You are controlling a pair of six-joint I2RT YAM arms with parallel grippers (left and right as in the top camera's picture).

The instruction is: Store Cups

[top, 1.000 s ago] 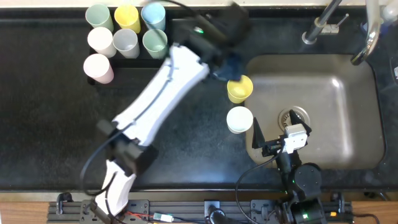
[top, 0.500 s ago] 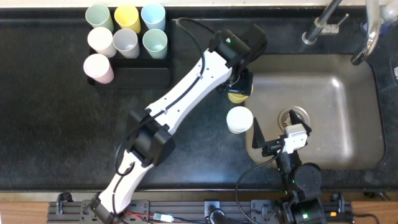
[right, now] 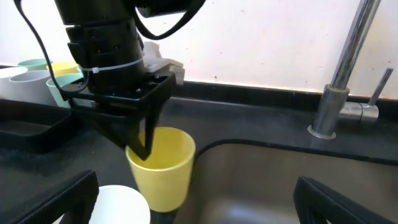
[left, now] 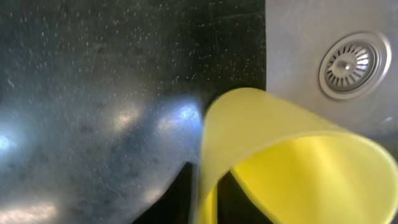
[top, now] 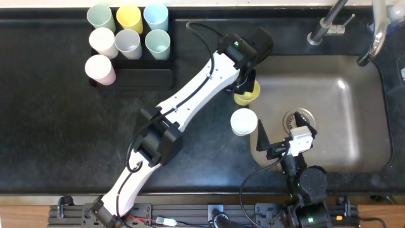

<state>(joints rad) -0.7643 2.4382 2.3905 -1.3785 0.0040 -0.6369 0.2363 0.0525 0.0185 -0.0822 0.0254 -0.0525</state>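
At the far left of the dark speckled surface [top: 63,126], a black rectangular tray [top: 144,75] is seen, with pastel plastic cups [top: 127,42] stood mouth-up in its back rows and a pale pink plastic cup [top: 100,68] at its near left corner. The rest of the tray's front row is seen bare. Toward the middle, the left arm is stretched diagonally across the surface, and its claw [top: 247,82] is closed on the wall of a yellow plastic cup [top: 247,97], one finger inside the mouth and one outside. This cup is held close to upright, mouth up, at the lip where the surface meets the sink. A white plastic cup [top: 243,121] is stood just beside it, nearer the arm bases. Right of that, the right claw [top: 266,144] is held spread wide and grips nothing, close to the white cup. The stainless steel sink [top: 342,88] is set furthest right. The coming move is judged to depend on one relation: the tray lies well to the left of the gripped cup, on the left arm's own side, so the cup's axis should be kept vertical during the carry.
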